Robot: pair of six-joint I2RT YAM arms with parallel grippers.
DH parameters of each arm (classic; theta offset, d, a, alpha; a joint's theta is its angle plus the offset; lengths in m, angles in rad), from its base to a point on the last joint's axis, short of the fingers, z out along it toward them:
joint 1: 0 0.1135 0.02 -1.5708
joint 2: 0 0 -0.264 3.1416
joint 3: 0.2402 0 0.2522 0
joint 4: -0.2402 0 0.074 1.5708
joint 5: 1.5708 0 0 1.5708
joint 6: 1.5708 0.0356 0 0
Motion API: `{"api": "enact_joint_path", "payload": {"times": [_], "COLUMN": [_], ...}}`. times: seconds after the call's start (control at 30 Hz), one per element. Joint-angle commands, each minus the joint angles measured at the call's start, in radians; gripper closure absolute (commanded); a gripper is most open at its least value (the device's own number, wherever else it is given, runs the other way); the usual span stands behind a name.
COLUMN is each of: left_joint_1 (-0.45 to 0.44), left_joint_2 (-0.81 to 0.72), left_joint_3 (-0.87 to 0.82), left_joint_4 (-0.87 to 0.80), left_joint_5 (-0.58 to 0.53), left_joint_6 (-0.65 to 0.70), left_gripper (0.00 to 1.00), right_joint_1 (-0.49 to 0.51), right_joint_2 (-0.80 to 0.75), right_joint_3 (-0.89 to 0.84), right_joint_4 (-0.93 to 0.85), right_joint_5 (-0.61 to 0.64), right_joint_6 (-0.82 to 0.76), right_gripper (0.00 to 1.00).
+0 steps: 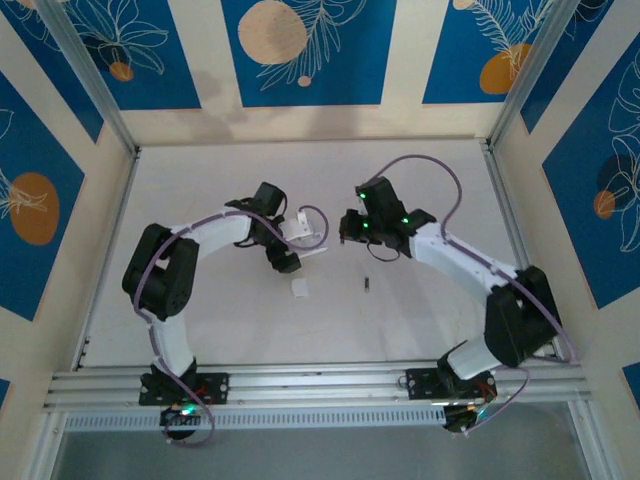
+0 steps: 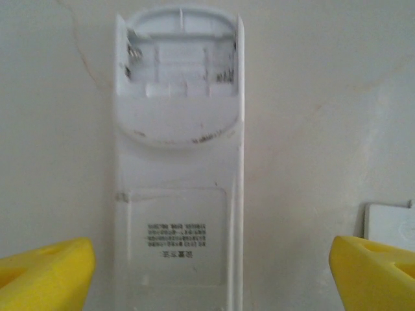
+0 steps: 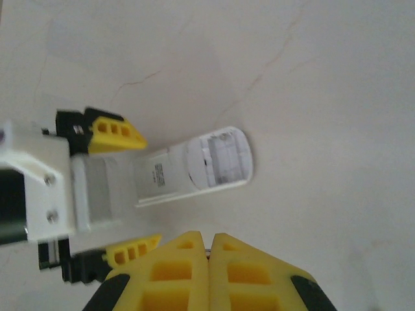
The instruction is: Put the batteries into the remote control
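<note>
At 12 o'clock from the right gripper (image 3: 207, 241) in its wrist view, fingers pressed together, the remote control (image 3: 194, 170) lies back up, long axis running 9 to 3 o'clock, open battery bay (image 3: 217, 155) at 3, other end between the wide-apart fingers of the left gripper (image 3: 150, 190).

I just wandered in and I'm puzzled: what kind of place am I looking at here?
Probably a robotics test cell: a white table boxed in by blue leaf-patterned panels, with the left arm and right arm bolted to an aluminium rail.
</note>
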Motion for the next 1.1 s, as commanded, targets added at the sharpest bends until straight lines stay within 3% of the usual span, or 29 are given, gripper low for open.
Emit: {"api": "enact_joint_path", "payload": {"times": [0.0, 0.1, 0.4, 0.57, 0.8, 1.07], "left_joint_1": [0.009, 0.016, 0.044, 0.052, 0.065, 0.093], "left_joint_2": [0.019, 0.023, 0.055, 0.044, 0.042, 0.034], "left_joint_3": [-0.017, -0.016, -0.025, -0.025, -0.022, -0.013], "left_joint_4": [0.01, 0.009, 0.0, -0.003, -0.001, 0.012], "left_joint_5": [-0.036, -0.029, -0.051, -0.052, -0.057, 0.004], "left_joint_6": [0.005, -0.002, 0.035, 0.05, 0.077, 0.116], "left_gripper": [0.09, 0.11, 0.22, 0.24, 0.35, 0.28], "right_joint_1": [0.0, -0.008, -0.002, 0.0, 0.002, 0.003], "right_joint_2": [0.11, 0.227, 0.471, 0.516, 0.541, 0.552], "right_joint_3": [0.083, 0.155, 0.331, 0.349, 0.328, 0.317], "right_joint_4": [0.033, 0.066, 0.015, 0.02, 0.034, 0.066], "right_joint_5": [-0.05, -0.141, -0.191, -0.205, -0.187, -0.172], "right_joint_6": [-0.082, -0.139, -0.178, -0.186, -0.194, -0.204], "right_gripper": [0.95, 0.95, 0.95, 0.95, 0.95, 0.95]}}
